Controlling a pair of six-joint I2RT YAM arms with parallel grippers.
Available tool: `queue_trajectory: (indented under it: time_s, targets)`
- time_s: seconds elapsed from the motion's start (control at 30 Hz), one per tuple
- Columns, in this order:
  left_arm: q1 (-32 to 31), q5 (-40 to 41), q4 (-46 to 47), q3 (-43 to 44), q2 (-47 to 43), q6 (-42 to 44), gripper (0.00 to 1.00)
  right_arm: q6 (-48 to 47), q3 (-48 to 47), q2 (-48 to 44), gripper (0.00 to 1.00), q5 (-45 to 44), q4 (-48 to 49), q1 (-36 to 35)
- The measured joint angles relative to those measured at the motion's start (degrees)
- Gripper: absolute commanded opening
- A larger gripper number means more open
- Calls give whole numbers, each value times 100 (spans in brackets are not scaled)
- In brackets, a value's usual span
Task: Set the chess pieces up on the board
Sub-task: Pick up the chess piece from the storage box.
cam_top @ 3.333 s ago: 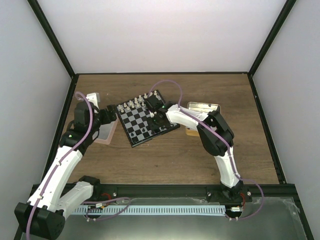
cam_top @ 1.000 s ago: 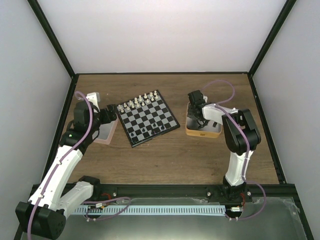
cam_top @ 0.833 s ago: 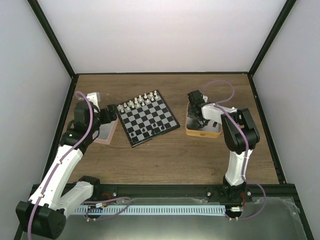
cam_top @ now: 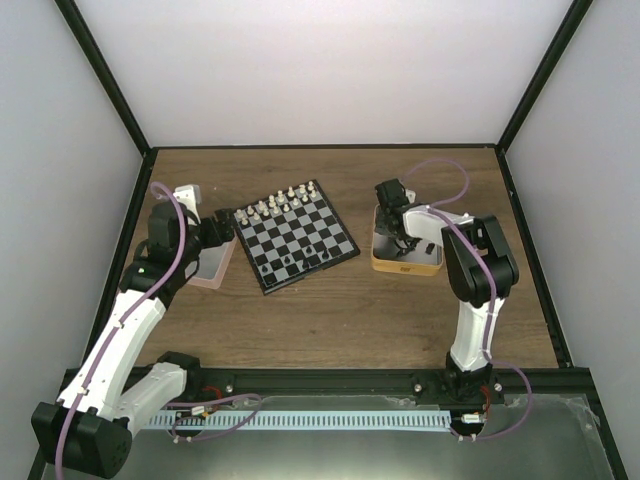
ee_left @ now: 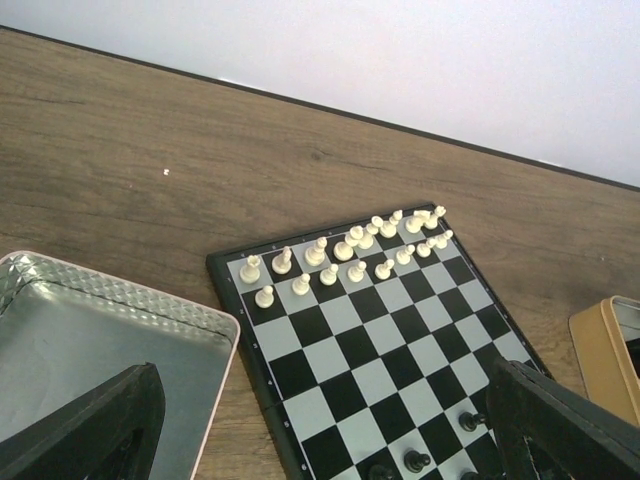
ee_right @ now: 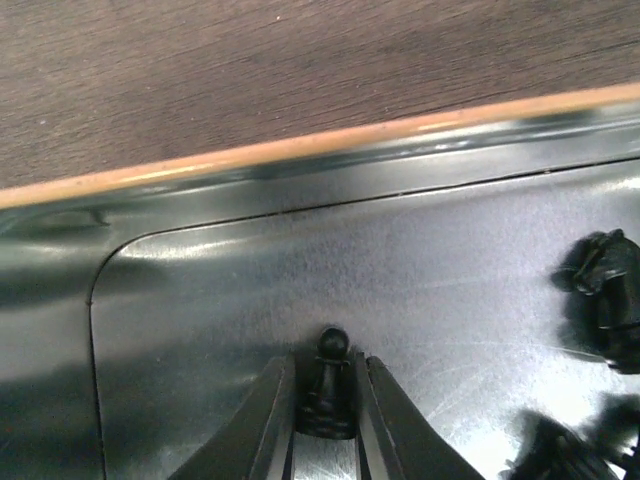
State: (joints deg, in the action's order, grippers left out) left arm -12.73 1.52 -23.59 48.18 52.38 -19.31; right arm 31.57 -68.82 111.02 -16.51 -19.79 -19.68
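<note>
Right wrist: right fingers (ee_right: 262,420) pinch pawn (ee_right: 328,385); knight (ee_right: 606,285) cut off.

**Board mid-table, a tin on either side**

The board (cam_top: 300,240) lies on the table (cam_top: 330,320) between two tins. The left tin (cam_top: 208,268) is just beside its left edge, and the right tin (cam_top: 422,266) is apart to the right. Two rows of pieces (cam_top: 277,203) line the board's far edge. A few lone pieces (cam_top: 288,260) stand near its near edge. The left gripper (cam_top: 222,230) hangs over the gap between left tin and board. The right gripper (cam_top: 400,243) reaches into the right tin with a pawn (ee_right: 330,370) standing between its fingers, touching both. More pieces (ee_right: 605,290) lie to the pawn's right in that tin.
</note>
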Motion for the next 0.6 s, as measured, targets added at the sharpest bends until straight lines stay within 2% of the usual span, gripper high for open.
queue_trajectory:
  time_s: [0.13, 0.3, 0.6]
  targets:
    - [7, -57, 17, -4, 0, 0, 90, -76, 175, -160, 10, 122, 101, 0]
    - [22, -367, 116, -28, 48, 7, 90, -289, 782, -1163, 10, 632, 363, 0]
    - [-72, -2785, 857, -245, 280, -76, 90, -984, 1305, -3088, 10, 2326, 1320, -409]
